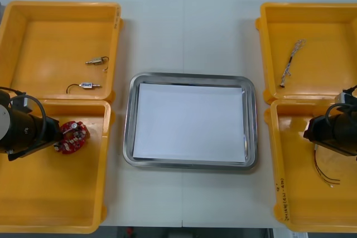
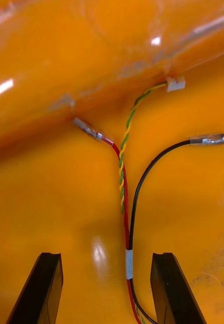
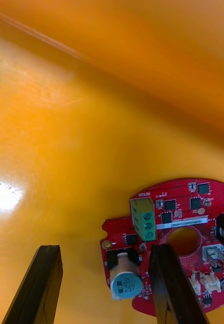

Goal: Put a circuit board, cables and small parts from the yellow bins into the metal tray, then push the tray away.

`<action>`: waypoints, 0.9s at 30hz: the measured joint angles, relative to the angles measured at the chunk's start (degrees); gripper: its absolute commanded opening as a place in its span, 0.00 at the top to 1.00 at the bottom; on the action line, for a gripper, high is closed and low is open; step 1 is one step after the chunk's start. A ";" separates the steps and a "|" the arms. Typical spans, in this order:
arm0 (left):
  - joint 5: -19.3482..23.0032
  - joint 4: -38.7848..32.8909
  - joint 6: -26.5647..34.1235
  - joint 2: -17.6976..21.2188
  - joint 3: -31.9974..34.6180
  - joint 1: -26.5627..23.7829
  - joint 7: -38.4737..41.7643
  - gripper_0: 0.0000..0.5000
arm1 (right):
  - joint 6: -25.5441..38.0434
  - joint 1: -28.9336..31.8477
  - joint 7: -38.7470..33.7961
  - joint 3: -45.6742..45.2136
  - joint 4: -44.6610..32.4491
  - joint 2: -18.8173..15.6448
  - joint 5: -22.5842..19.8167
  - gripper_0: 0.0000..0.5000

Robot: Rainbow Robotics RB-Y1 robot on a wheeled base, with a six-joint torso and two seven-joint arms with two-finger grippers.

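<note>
1. The board [image 1: 71,136] lay flat in the near left bin [image 1: 56,193], by the tabletop's [image 1: 184,32] left edge and close to that bin's far wall.
2. The left gripper [image 3: 104,250] hung low over the board, its fingers spread wide and gripping nothing. One finger [image 3: 170,283] stood over the board's middle and the other [image 3: 38,286] over bare bin floor. Only the board's edge with its round silver part lay between them. Whether a finger touched the board could not be told.
3. The cables [image 2: 126,228], a red one, a black one and a twisted yellow-green one taped together, lay on the floor of the near right bin [image 1: 301,193], by the tabletop's right edge.
4. The right gripper [image 2: 106,258] hung over them, fingers apart and gripping nothing. The taped stretch of the cables lay between the fingers, nearer one of them.
5. The tray [image 1: 128,132], white inside, sat at the tabletop's middle, between the left and right bins.
6. Two small metal parts [image 1: 97,59] lay apart from each other in the far left bin [image 1: 50,32], toward the wall nearest the tray.
7. A twisted cable [image 1: 292,62] lay slantwise in the far right bin [image 1: 323,32], by the tabletop's far right corner.
</note>
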 measured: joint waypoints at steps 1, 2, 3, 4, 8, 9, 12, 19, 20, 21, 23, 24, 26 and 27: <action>0.00 0.00 -0.04 0.00 -0.07 0.18 0.00 0.00 | -0.15 0.20 0.07 0.02 0.00 0.00 0.00 0.00; 0.00 0.00 -0.14 0.00 -0.13 0.36 0.00 0.00 | -0.36 0.40 0.16 0.03 0.00 0.00 0.00 0.00; 0.00 0.00 -0.28 0.00 -0.17 0.57 0.00 0.00 | -0.63 0.62 0.25 0.05 0.00 0.00 0.00 0.00; 0.00 0.00 -0.34 0.00 -0.18 0.77 0.00 0.05 | -0.89 0.84 0.26 0.08 0.00 0.00 0.00 0.00; 0.00 0.00 -0.45 0.00 -0.18 1.14 0.00 1.00 | -1.46 1.72 0.32 0.28 0.00 0.00 0.00 0.00; 0.00 0.00 -0.46 0.00 -0.18 1.14 0.00 1.00 | -1.49 1.90 0.37 0.30 0.00 0.00 0.00 0.00; 0.02 0.00 -0.48 -0.01 -0.25 1.14 0.00 1.00 | -1.66 2.46 0.76 0.32 0.00 0.00 -0.01 0.00; 0.05 -1.34 -0.46 -0.01 -0.67 1.33 0.03 1.00 | -3.89 4.30 3.72 0.91 0.00 0.00 -0.03 0.00; 0.07 -1.82 -0.37 -0.01 -0.67 1.44 0.04 1.00 | -4.08 4.48 3.72 1.09 0.00 0.00 -0.03 0.00; 0.16 -2.47 0.14 -0.01 -0.67 1.55 0.04 1.00 | -4.18 4.64 3.72 1.29 0.00 0.00 -0.03 0.00; 0.43 -3.81 1.81 -0.01 -0.63 1.66 0.05 1.00 | -4.26 4.83 3.72 1.64 0.00 0.00 -0.01 0.00; 0.63 -4.40 2.68 -0.01 -0.59 1.68 0.06 1.00 | -4.49 4.93 3.72 1.82 0.00 0.00 -0.01 0.00; 1.12 -5.71 4.36 -0.01 -0.37 1.70 0.07 1.00 | -5.45 5.19 3.72 2.20 0.00 0.00 0.18 0.00; 1.37 -6.35 5.05 0.01 -0.19 1.70 0.07 1.00 | -5.94 5.34 3.72 2.42 -0.01 0.00 0.44 0.00</action>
